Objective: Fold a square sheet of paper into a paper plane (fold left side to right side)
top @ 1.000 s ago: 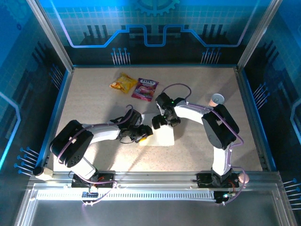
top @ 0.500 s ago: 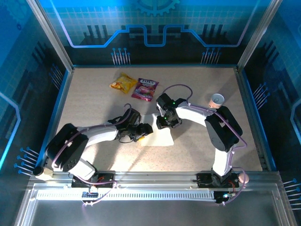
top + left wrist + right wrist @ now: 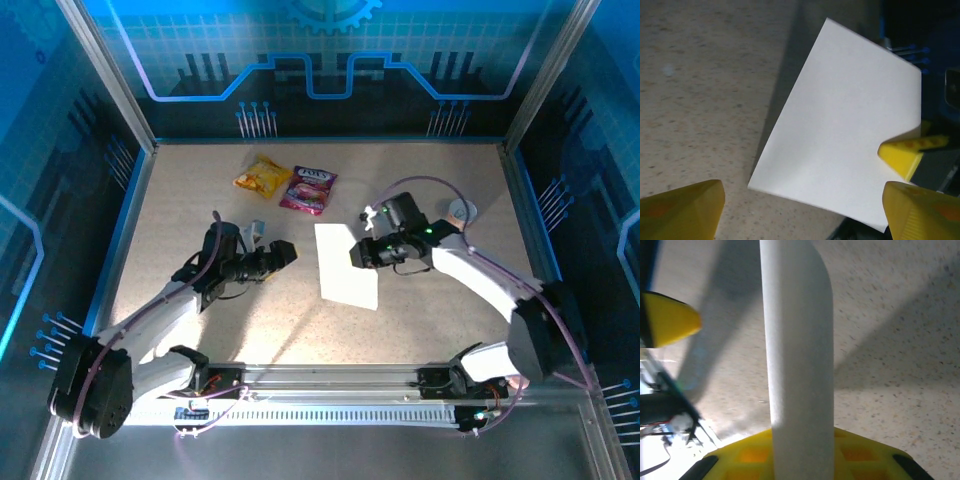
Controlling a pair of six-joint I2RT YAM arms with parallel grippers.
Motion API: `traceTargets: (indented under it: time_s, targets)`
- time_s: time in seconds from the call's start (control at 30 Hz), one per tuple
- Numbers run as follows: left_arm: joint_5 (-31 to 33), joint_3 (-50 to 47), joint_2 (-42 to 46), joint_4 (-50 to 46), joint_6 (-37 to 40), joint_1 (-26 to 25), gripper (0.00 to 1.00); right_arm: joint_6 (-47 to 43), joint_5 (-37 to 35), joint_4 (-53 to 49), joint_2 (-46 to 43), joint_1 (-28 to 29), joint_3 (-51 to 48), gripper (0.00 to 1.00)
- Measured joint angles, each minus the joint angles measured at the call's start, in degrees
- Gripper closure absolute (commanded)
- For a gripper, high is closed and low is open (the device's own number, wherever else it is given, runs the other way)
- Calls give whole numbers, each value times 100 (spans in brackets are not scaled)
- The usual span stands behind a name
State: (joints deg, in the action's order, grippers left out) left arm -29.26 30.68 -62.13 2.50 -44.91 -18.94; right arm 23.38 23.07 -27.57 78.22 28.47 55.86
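A: While the right fingers (image 3: 902,156) are pinching the sheet (image 3: 347,265) by its right edge, why are the left fingers (image 3: 685,210) standing so wide apart?

B: They are grasping nothing. They are hanging spread just left of the sheet and pointing at it, with bare counter (image 3: 200,200) between. I am guessing one arm is anchoring the sheet so the other is free to take the left edge.

A: Is the sheet lying flat?

B: Not quite, I am thinking. From the left wrist, a dark shadow is running along its left edge, so that side is probably floating above the counter. From the right wrist it is showing nearly edge-on, sticking straight out of the clenched fingers.

A: And where is it sitting?

B: Mid-counter, between the arms, apart from the yellow packet (image 3: 262,176) and pink packet (image 3: 309,188) at the back, and from the cup (image 3: 461,211) beyond the right arm.

A: So how is the left-to-right fold going?

B: I cannot tell. From above the sheet is looking taller than wide, which may mean it is doubled over — or only tilted. No pointed plane is showing yet.
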Motion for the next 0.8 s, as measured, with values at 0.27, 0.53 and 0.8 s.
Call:
traceTargets:
  time_s: [0.27, 0.53, 0.8]
  targets:
    - [-940, -199, 326, 1204, -17, 4, 9, 400, 1340, 238, -1237, -166, -76, 76]
    - [-1506, -212, 114, 1843, -85, -87, 11, 977, 2280, 723, -1410, -164, -136, 76]
    - [-1720, -74, -68, 1899, -153, -315, 37, 1314, 2686, 1257, -1143, -153, -299, 76]
